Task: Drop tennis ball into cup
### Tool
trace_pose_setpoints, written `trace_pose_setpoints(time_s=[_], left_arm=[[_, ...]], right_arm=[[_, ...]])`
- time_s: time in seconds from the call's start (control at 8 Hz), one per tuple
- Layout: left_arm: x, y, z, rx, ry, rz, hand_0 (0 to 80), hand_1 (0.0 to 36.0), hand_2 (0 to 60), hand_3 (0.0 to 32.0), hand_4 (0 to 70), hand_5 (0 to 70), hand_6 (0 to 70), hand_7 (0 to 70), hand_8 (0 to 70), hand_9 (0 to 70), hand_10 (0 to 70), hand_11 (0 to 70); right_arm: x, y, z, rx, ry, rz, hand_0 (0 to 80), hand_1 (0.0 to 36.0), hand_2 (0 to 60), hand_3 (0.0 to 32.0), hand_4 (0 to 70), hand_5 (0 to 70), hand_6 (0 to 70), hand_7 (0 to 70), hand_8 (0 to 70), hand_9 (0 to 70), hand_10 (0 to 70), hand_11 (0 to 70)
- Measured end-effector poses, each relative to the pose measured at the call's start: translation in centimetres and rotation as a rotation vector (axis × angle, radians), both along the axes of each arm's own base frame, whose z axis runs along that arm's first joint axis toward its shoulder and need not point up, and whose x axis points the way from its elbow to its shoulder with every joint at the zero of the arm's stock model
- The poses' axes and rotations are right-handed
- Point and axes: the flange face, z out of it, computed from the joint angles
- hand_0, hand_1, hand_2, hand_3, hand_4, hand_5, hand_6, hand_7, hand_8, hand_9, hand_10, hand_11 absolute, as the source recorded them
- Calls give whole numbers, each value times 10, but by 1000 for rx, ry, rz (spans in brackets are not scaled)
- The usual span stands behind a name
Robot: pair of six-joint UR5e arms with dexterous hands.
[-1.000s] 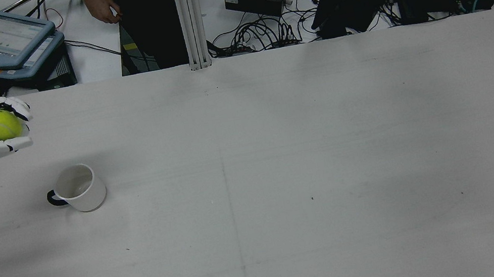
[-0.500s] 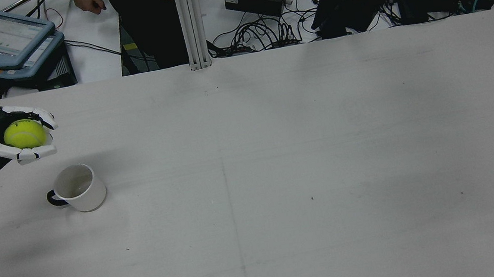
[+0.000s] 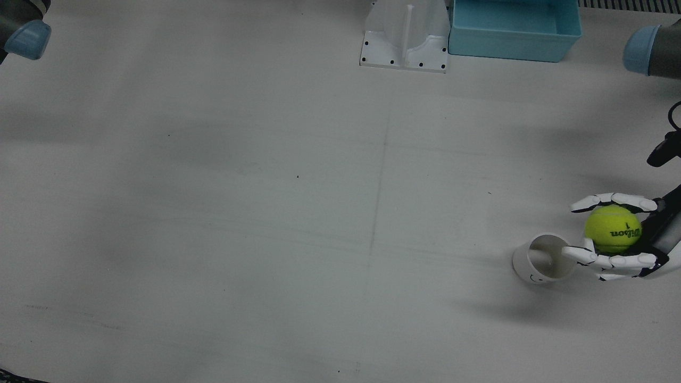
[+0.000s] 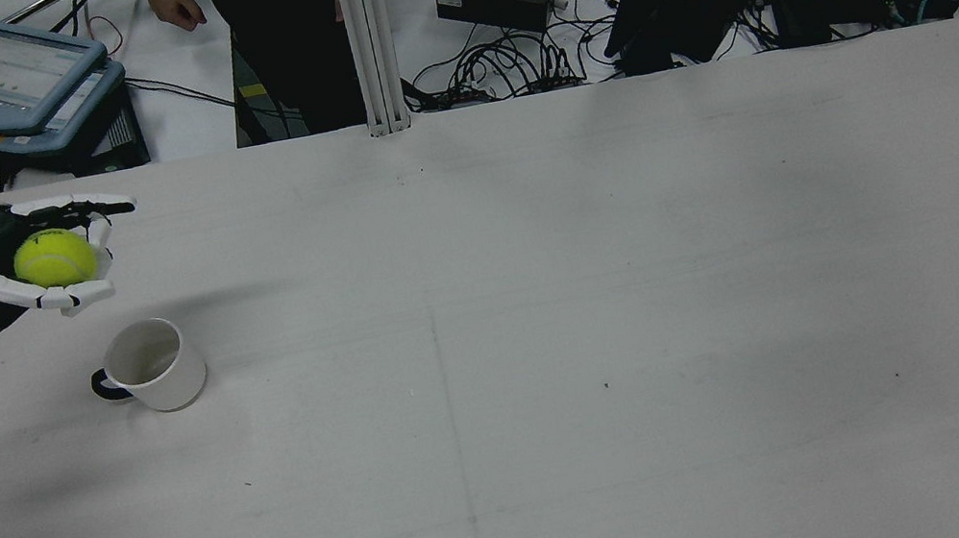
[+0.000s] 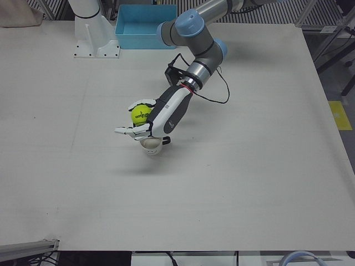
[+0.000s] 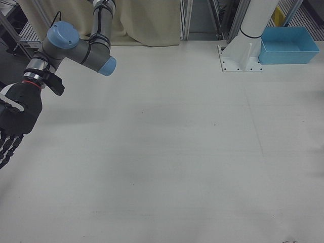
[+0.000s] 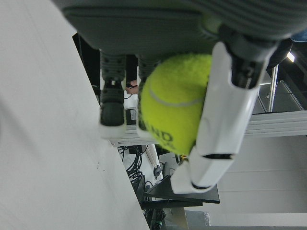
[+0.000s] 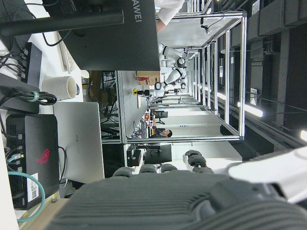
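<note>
At the rear view's left edge, the left hand (image 4: 40,260) cradles the Wilson tennis ball (image 4: 54,259) in curled fingers just beyond the upright white mug (image 4: 155,364), presumably staging release; right hand (image 6: 12,126) hangs idle, fingers apart, holding nothing.

White-fingered robot hand (image 3: 620,239), black palm

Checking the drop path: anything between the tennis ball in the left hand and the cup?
Nothing. In the rear view only bare table separates the tennis ball, held in the left hand, from the cup.
</note>
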Motion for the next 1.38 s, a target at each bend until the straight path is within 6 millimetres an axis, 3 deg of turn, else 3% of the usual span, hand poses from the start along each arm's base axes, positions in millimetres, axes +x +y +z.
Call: trace_pose_setpoints(time_s=[0.25, 1.12, 1.25, 1.38], left_arm=[[1, 0, -2, 18, 9, 3, 564, 332, 385, 0, 11, 83, 26, 0, 8, 24, 4, 37], [-4, 4, 7, 23, 16, 3, 554, 343, 452, 0, 13, 81, 24, 0, 0, 0, 0, 28], [-8, 5, 3, 20, 26, 3, 562, 351, 461, 0, 12, 84, 25, 0, 0, 0, 3, 36], [-27, 1, 0, 9, 27, -28, 570, 359, 462, 0, 0, 87, 24, 0, 0, 0, 5, 39]], right_arm=[[0, 0, 0, 0, 0, 0, 0, 0, 0, 0, 0, 0, 0, 0, 0, 0, 0, 0], [0, 0, 0, 0, 0, 0, 0, 0, 0, 0, 0, 0, 0, 0, 0, 0, 0, 0], [0, 0, 0, 0, 0, 0, 0, 0, 0, 0, 0, 0, 0, 0, 0, 0, 0, 0], [0, 0, 0, 0, 0, 0, 0, 0, 0, 0, 0, 0, 0, 0, 0, 0, 0, 0]])
